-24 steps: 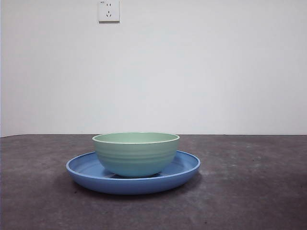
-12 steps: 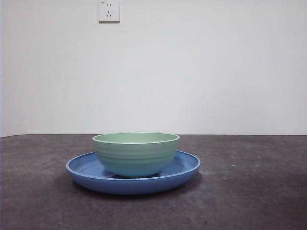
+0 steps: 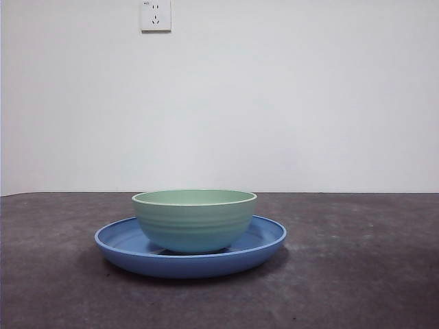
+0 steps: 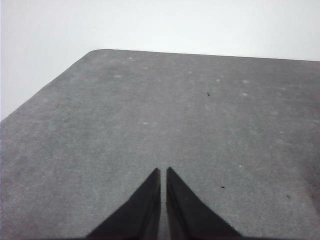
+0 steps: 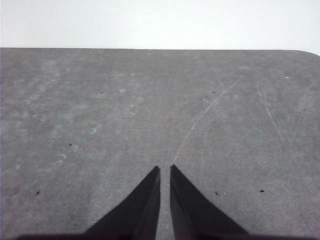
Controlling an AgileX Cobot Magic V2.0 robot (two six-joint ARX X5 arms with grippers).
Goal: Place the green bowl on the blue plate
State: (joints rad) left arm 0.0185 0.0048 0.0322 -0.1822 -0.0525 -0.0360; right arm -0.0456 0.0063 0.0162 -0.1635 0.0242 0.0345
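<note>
The green bowl [image 3: 194,219] stands upright inside the blue plate [image 3: 123,241], slightly left of the plate's middle, on the grey table in the front view. Neither gripper shows in the front view. My left gripper [image 4: 163,171] is shut and empty over bare table in the left wrist view. My right gripper [image 5: 165,170] is shut and empty over bare table in the right wrist view. Neither wrist view shows the bowl or the plate.
A white wall with a socket [image 3: 156,15] stands behind the table. The left wrist view shows a rounded table corner [image 4: 95,52]. The right wrist view shows the table's far edge [image 5: 150,48].
</note>
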